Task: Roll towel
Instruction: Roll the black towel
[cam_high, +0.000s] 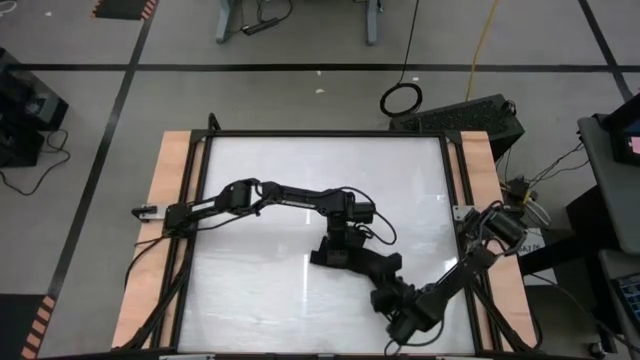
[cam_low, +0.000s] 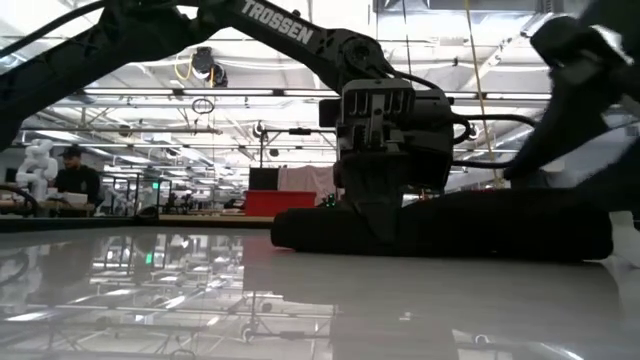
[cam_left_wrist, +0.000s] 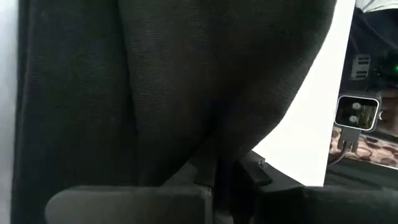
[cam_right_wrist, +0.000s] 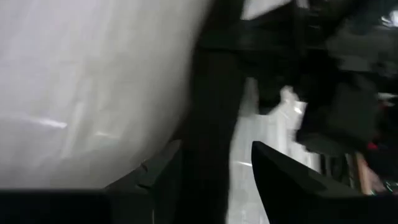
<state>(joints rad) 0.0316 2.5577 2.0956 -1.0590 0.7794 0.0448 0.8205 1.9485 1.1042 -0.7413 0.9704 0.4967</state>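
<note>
Both grippers are down at the towel (cam_high: 375, 263), which lies bunched low and right of centre in the high frame, on the white table (cam_high: 270, 190). My left gripper (cam_high: 333, 252) sits at the towel's left end; in the low frame it points down at a slant with its fingers together, pinching cloth. My right gripper (cam_high: 383, 296) meets the towel from the lower right; in its wrist view the fingers (cam_right_wrist: 283, 171) stand apart with dark cloth between them.
</note>
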